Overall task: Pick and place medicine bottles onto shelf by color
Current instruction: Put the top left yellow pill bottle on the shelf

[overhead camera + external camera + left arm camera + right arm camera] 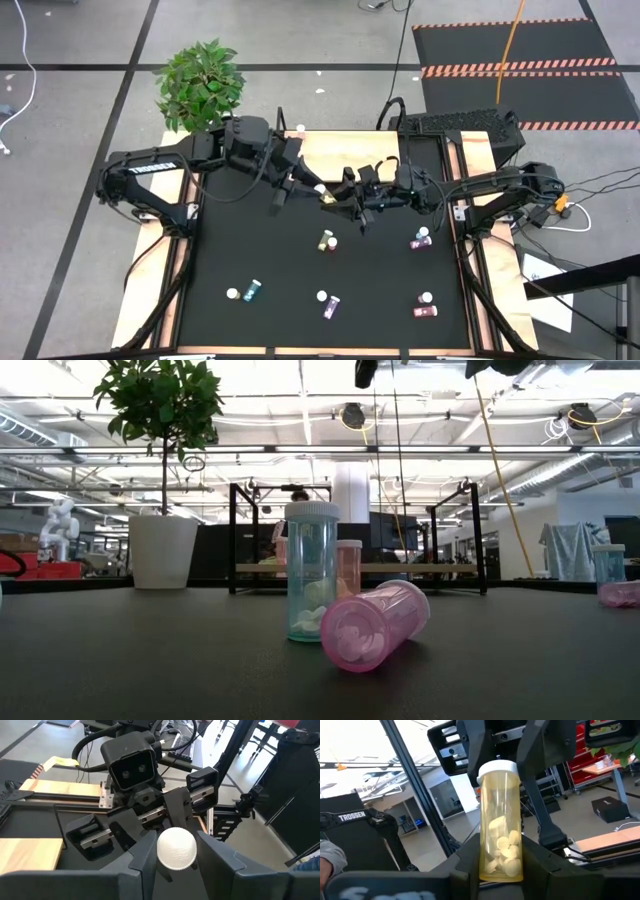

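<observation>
Above the middle of the table, just in front of the shelf [345, 150], the yellow bottle [501, 830] hangs in the air between the two arms. The right gripper [501, 857] is clamped on the lower part of its body. The left gripper [176, 854] has its jaws closed on the white cap [176, 848] from the opposite side. So both grippers hold one bottle, end to end.

I judge the bottle to be very light: thin clear plastic, with only a few tablets loose at the bottom. It looks stiff enough for a firm pinch, but the wall is smooth and round, so it can slip or turn between flat fingers. The cap is wider and ribbed, so it should give a safer hold than the body. The grip should sit across the full width of the cap, not on its edge. The tablets will shift when the bottle is tilted, but their weight should matter little.

The other bottles [326, 240] lie or stand apart on the black mat [290, 270], well below this one.
</observation>
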### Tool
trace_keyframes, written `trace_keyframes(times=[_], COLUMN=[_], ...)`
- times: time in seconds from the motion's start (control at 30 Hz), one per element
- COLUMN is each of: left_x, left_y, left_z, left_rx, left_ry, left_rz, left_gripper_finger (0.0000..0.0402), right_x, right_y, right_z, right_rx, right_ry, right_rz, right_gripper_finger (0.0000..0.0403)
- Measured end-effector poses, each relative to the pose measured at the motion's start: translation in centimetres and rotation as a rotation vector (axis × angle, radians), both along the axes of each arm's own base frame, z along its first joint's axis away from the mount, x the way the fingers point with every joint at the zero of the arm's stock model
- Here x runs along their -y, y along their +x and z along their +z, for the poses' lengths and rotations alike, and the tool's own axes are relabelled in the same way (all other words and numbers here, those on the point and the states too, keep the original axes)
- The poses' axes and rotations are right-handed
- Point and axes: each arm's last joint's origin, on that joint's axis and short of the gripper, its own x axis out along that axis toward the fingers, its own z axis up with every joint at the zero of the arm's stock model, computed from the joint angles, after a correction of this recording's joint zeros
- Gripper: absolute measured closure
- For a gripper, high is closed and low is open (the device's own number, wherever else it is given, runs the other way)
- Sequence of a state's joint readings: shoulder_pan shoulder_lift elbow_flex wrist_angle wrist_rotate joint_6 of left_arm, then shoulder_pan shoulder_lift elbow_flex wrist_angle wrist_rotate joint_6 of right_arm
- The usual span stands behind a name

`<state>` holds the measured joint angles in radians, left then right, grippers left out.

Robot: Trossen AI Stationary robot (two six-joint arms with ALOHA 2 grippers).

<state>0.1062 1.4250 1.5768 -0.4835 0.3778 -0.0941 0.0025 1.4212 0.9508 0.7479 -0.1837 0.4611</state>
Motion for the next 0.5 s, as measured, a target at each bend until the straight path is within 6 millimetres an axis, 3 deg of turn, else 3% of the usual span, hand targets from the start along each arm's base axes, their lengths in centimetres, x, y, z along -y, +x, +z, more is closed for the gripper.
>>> trace_keyframes(times=[0.17,0.5], left_x=[0.0,0.46], left_y=[0.02,0.45], left_z=[0.06,-0.2], left_rx=[0.008,0.004], left_ry=[0.004,0.011], left_rz=[-0.001,-0.009], left_gripper_finger=[0.0268,0.02], right_x=[0.01,-0.06], right_y=[-0.01,-0.02], right_z=[0.03,0.03], right_rx=[0.0,-0.007], right_ry=[0.02,0.046], right_rz=[0.004,0.035], right_gripper_finger=[0.0309,0.0309])
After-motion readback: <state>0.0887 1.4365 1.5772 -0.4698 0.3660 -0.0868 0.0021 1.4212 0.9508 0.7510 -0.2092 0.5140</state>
